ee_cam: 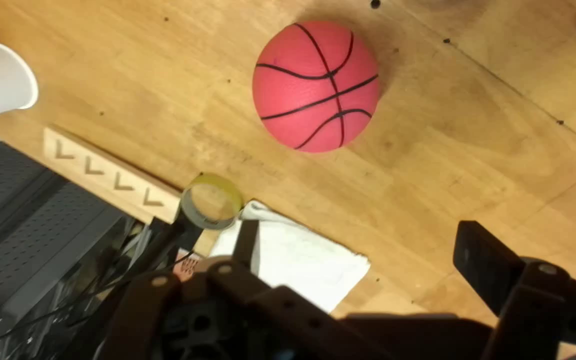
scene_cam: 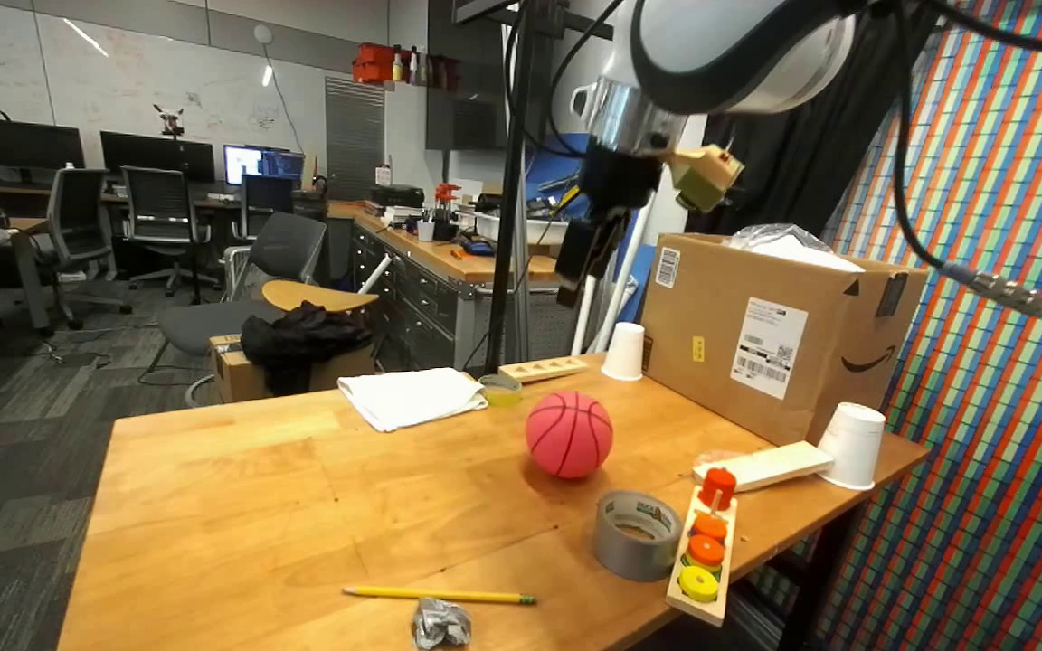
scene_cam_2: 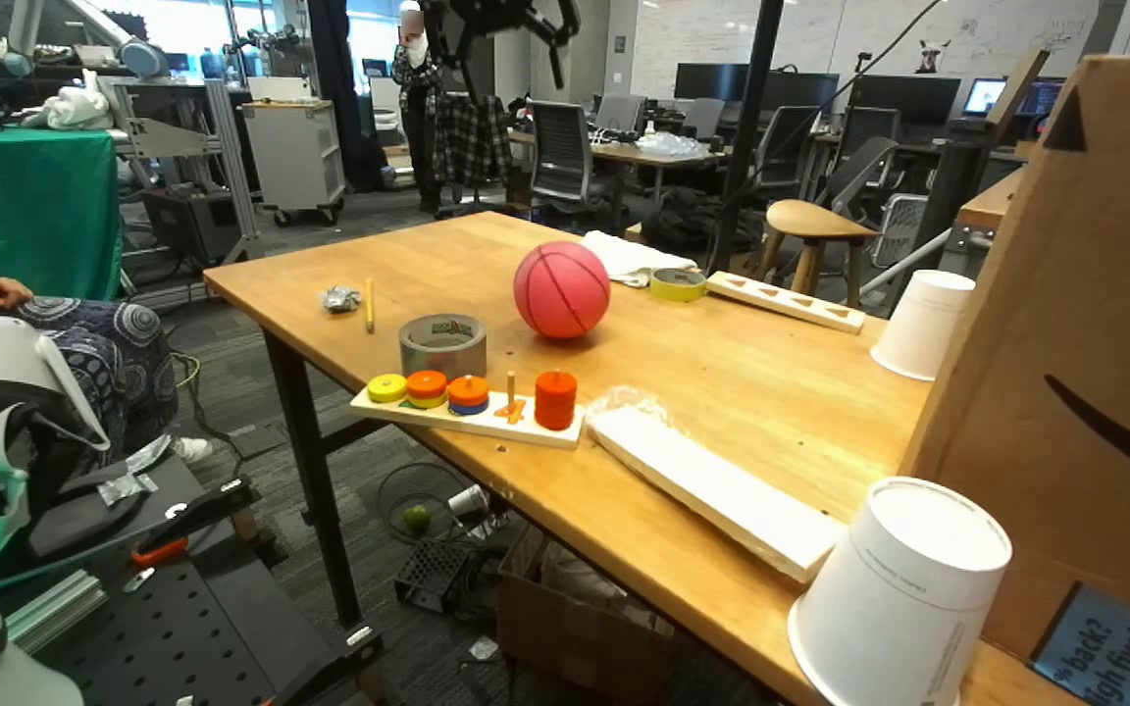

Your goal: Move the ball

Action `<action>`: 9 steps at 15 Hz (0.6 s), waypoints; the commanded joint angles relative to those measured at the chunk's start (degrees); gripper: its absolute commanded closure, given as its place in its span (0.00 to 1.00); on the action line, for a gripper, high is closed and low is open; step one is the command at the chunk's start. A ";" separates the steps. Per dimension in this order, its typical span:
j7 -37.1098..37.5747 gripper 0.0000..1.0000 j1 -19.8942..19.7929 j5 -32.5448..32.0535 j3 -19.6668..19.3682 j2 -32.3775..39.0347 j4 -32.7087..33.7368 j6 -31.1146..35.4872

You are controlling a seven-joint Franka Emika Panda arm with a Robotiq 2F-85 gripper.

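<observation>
The ball is pinkish-red with dark seam lines. It rests on the wooden table and shows in both exterior views and in the upper middle of the wrist view. My gripper is open and empty, its two dark fingers wide apart. It hangs well above the table, apart from the ball. In an exterior view the gripper is seen edge-on above the table's far part. It also shows at the top edge of an exterior view, partly cut off.
On the table are a grey tape roll, a toy with colored discs, a white cloth, a yellow tape roll, a pencil, crumpled foil, wooden bars, white cups and a large cardboard box.
</observation>
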 commanded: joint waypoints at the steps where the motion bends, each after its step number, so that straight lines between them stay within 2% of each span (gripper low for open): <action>1: 0.59 0.00 1.24 3.43 -1.54 -9.63 -3.93 -1.09; 6: -2.15 0.00 5.73 17.52 -5.30 -11.04 -5.31 -1.76; 9: -2.56 0.00 8.02 23.87 -5.07 -8.29 -3.82 -0.06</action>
